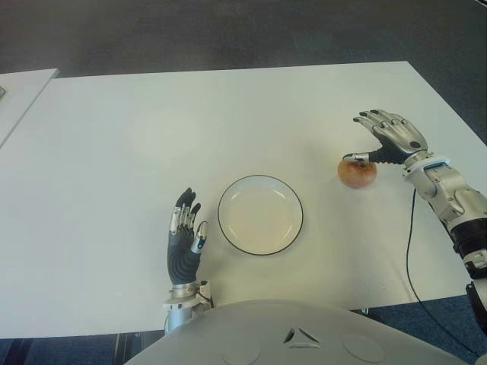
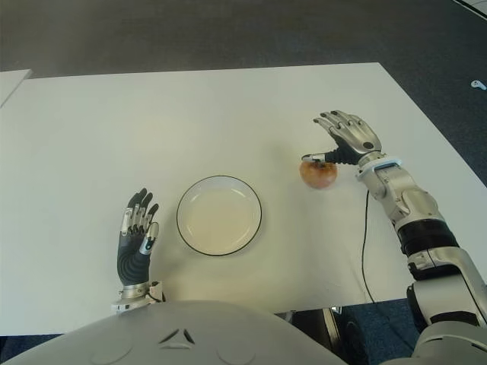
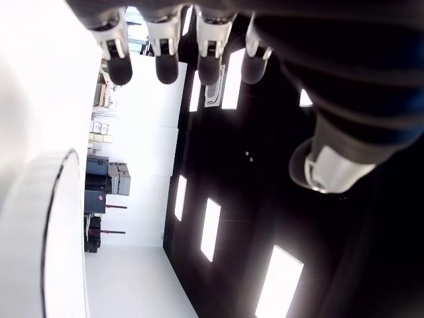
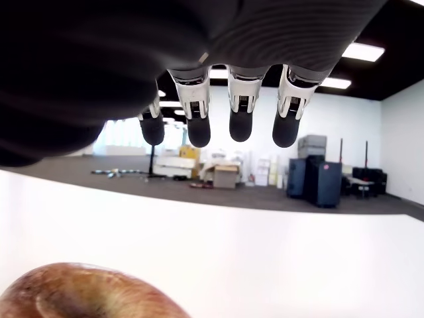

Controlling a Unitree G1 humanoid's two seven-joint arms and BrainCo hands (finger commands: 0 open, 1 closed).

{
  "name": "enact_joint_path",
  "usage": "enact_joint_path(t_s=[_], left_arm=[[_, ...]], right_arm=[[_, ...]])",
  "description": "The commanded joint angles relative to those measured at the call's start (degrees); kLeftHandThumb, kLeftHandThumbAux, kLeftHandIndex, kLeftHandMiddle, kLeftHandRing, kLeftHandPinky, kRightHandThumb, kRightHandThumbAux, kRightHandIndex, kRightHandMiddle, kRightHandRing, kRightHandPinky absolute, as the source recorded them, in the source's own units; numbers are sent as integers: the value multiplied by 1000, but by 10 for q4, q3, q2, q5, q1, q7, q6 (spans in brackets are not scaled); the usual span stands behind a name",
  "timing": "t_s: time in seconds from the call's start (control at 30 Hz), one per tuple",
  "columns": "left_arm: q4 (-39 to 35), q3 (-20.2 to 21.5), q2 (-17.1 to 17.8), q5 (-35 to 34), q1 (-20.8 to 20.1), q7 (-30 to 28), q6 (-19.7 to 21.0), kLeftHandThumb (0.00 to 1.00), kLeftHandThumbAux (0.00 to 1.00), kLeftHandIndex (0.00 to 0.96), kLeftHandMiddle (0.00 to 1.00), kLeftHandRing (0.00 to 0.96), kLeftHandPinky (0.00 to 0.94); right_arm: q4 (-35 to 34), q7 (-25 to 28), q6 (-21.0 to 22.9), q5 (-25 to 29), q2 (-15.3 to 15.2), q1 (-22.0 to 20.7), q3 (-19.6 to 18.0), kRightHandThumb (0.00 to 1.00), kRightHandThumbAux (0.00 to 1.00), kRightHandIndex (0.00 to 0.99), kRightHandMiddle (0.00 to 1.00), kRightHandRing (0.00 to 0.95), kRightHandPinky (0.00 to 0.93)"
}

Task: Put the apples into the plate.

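There is one apple [image 1: 357,172] on the white table [image 1: 114,152], and one plate [image 1: 260,214], and the two sit well apart: the plate lies near the front edge in the middle, the apple out to its right and a little farther back. The plate is round and cream inside, with a thin dark rim, and nothing lies in it. The apple is reddish-yellow and stands with its stem hollow upward, directly on the tabletop.

The right hand [image 1: 387,137] is over the apple, coming at it from the right side. Its four fingers [image 4: 239,109] are stretched out and spread above and beyond the fruit, touching nothing; in the right wrist view they hang in the air with the apple's top just showing below them. The thumb tip reaches down to about the apple's top, though I cannot tell whether it actually touches. The hand has no grip on the fruit.

The left hand [image 1: 184,239] shows just to the left of the plate, near the front edge of the table, palm turned toward the plate and fingers extended upward and slightly apart, holding nothing. In the left wrist view the plate's rim curves past close to it.

A black cable [image 1: 409,251] trails down across the table along the right forearm
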Motion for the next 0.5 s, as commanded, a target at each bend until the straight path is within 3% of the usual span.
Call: enact_joint_path(t_s=[0.03, 0.5], left_arm=[[59, 22, 8, -8, 9, -7, 37, 80, 561, 8, 4, 0, 26], [62, 35, 12, 0, 6, -6, 37, 58, 578, 8, 7, 0, 32]], right_arm=[[-22, 25, 5, 12, -4, 22, -10, 229, 197, 0, 0, 0, 0], [-33, 43, -5, 19, 3, 46, -17, 217, 203, 0, 0, 0, 0]])
